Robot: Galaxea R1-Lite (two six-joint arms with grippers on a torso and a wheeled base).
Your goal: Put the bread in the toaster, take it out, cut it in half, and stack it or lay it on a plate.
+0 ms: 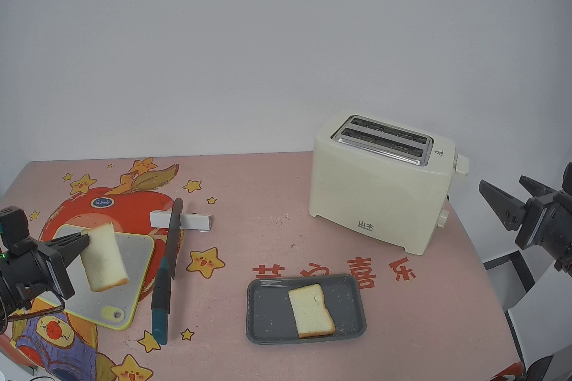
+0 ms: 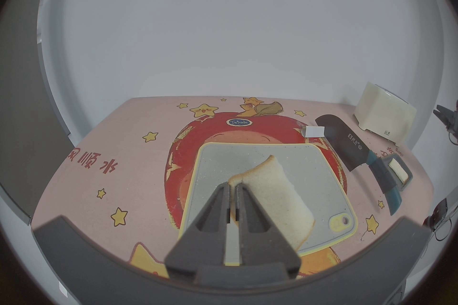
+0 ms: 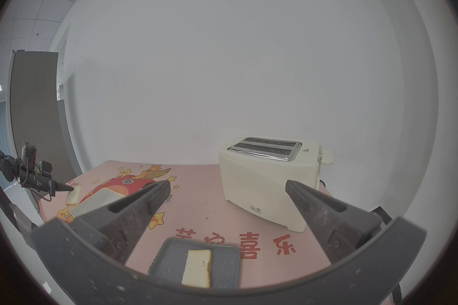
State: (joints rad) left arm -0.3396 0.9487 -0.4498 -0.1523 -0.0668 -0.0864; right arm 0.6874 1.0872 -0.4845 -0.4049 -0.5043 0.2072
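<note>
- Two slices of bread in all. One slice (image 1: pixel 104 266) is pinched at its upper edge by the left gripper (image 1: pixel 83 242), whose fingers are closed tight on the crust. It hangs tilted over the cutting board (image 1: pixel 136 254), and I cannot tell whether its lower edge touches the board.
- The second slice (image 1: pixel 311 311) lies flat in the one grey tray (image 1: pixel 262 314), at the near edge of the table (image 1: pixel 268 209), in front of the toaster.
- One cream toaster (image 1: pixel 375 191) stands at the far right of the table, with two slots in its top, both showing no bread.
- One knife (image 1: pixel 167 269) with a dark blade and a teal handle lies just beside the board on its right. Its blade is propped across one small white rest (image 1: pixel 196 220).
- The right gripper (image 1: pixel 501 181) hangs off the right edge of the table, near the toaster, its fingers spread wide with nothing between them.
- Writing: a row of red characters is printed on the pink cloth between toaster and tray. There is a small dark mark on the toaster's front, a blue oval label on the printed apple, and small pale print on the knife blade.
</note>
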